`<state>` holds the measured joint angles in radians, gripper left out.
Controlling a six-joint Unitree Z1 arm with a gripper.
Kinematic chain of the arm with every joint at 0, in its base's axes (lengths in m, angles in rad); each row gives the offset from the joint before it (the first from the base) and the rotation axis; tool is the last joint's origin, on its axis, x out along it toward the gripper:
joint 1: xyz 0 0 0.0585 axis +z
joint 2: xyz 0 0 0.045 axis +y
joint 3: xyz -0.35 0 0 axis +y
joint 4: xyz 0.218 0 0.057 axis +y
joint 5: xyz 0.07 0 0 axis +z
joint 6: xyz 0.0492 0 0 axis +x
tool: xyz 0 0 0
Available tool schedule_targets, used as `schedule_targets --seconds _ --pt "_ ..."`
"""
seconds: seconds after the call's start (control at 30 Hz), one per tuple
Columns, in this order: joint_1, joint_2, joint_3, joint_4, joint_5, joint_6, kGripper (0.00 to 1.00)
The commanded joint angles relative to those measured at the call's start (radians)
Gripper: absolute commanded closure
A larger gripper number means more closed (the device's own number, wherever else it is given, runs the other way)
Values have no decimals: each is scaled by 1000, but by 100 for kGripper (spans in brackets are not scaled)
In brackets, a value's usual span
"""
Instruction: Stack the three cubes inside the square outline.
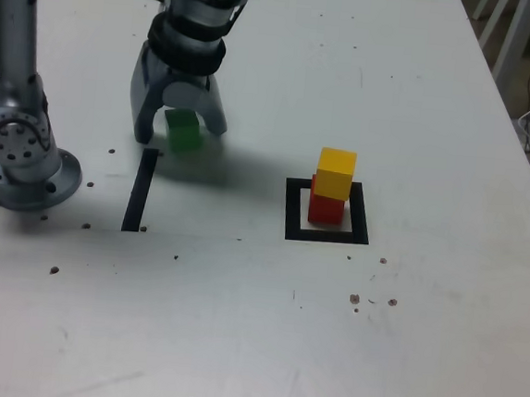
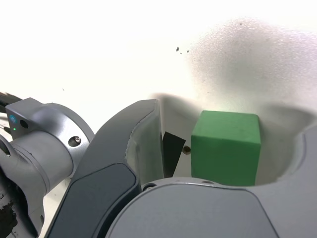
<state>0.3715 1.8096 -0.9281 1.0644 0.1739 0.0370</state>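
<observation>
Exterior view, left to right: the grey metal end effector (image 1: 179, 135) stands open around the solid green matte cube (image 1: 184, 132) on the white worktop (image 1: 422, 314); then the yellow matte cube (image 1: 336, 173) sits on the red matte cube (image 1: 326, 209), inside the square black tape outline (image 1: 291, 234). Green looks light and firm; I'd pinch opposite side faces midway. I can't read any writing.

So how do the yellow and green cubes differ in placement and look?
The yellow cube sits on the red cube; the green cube is between the open jaws, not stacked. The yellow cube is bright yellow, the green cube plain green. Both are solid-coloured blocks.
</observation>
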Motion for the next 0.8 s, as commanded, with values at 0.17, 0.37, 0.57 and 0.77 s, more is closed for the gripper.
schedule_targets --seconds 0.17,0.37,0.57,0.77 --pt "1 13 -7 -20 8 5 69" --pt "1 11 -5 -22 2 9 70" --pt "1 11 -5 -22 0 9 70" --pt "-2 5 -9 -14 -5 12 70"
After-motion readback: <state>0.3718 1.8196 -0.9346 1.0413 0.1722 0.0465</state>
